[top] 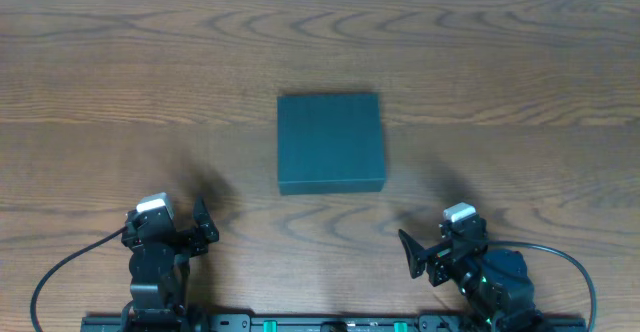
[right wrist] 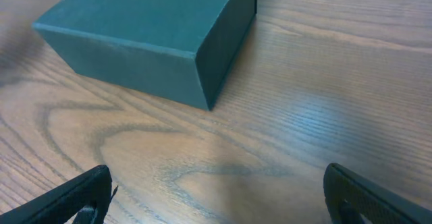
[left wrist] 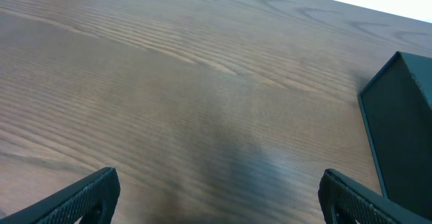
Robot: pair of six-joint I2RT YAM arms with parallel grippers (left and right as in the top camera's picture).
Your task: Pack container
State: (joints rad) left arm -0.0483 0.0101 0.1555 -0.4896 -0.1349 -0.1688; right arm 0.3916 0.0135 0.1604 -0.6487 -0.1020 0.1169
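Sitting shut in the middle of the table [top: 100,72], the container [top: 330,142] touches neither arm. The left gripper [left wrist: 219,179] hangs wide apart near the front edge, holding nothing, with the box off to its right. The right gripper [right wrist: 217,173] is spread just as wide and empty, with the box ahead to its left.

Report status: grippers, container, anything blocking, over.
Left gripper open, empty. Right gripper open, empty. Container lid down, mid-table, clear of both grippers. No obstruction seen.
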